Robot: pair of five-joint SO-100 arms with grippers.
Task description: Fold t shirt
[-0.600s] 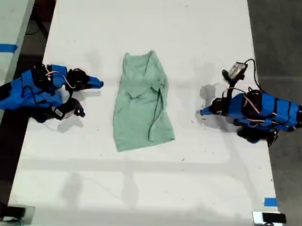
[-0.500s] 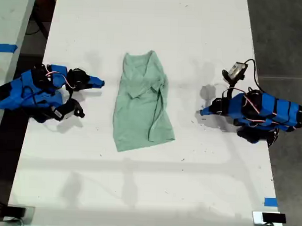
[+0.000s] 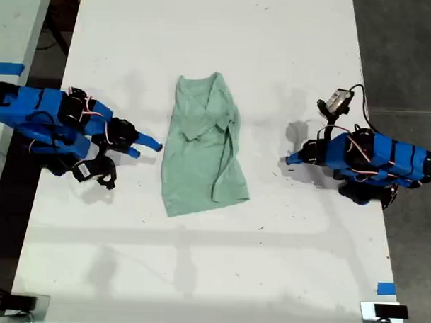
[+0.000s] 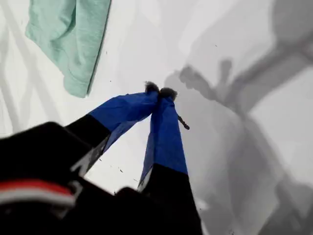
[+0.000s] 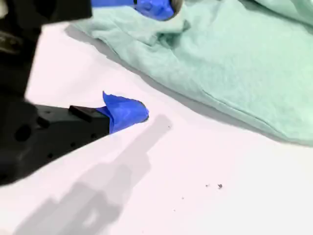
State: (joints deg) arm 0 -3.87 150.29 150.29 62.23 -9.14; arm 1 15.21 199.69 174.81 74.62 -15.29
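The t shirt (image 3: 202,147) is a pale mint-green wrinkled cloth lying in a long narrow shape in the middle of the white table (image 3: 220,34). My second gripper (image 3: 149,146) reaches in from the exterior view's left and stands open right at the shirt's edge. In the second wrist view one fingertip (image 5: 156,7) sits over the t shirt (image 5: 230,63) and the other is over bare table, with my second gripper (image 5: 142,58) holding nothing. My first gripper (image 3: 290,160) is shut and empty at the exterior view's right, apart from the cloth. The first wrist view shows my first gripper (image 4: 159,90) with a corner of the t shirt (image 4: 68,39) beyond it.
A small grey device on a cable (image 3: 336,102) stands by the first arm. Blue tape marks (image 3: 386,288) lie near the table's edge at the exterior view's lower right. Dark floor (image 3: 410,55) borders the table on both sides.
The second arm has stretched out toward the shirt, carrying its open gripper to the cloth's edge. The first arm and the shirt have not moved.
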